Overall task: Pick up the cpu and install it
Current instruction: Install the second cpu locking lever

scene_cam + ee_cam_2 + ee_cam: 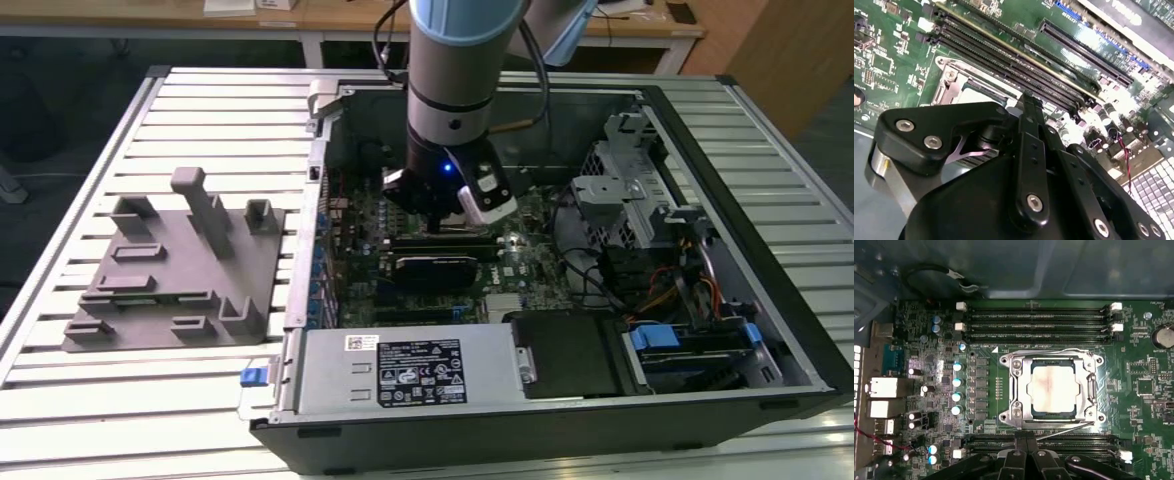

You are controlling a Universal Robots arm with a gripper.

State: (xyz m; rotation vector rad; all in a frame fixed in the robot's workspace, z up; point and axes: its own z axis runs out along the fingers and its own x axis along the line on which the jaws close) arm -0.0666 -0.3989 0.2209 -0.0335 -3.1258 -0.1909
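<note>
One cpu (1053, 391) sits seated in the motherboard's metal-framed socket (1014, 390), just beyond the single hand (1026, 452), whose fingers are pressed together, holding nothing. Four memory slots (1036, 320) lie farther off.

In the second wrist view the end effector (1026, 107) hides most of the cpu (985, 92), and in the exterior view the arm (454, 70) covers the socket.

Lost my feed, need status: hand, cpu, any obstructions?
Hand above the motherboard, beside the socket. Cpu seated in the socket, metal frame around it. Nothing lying over the cpu.
</note>
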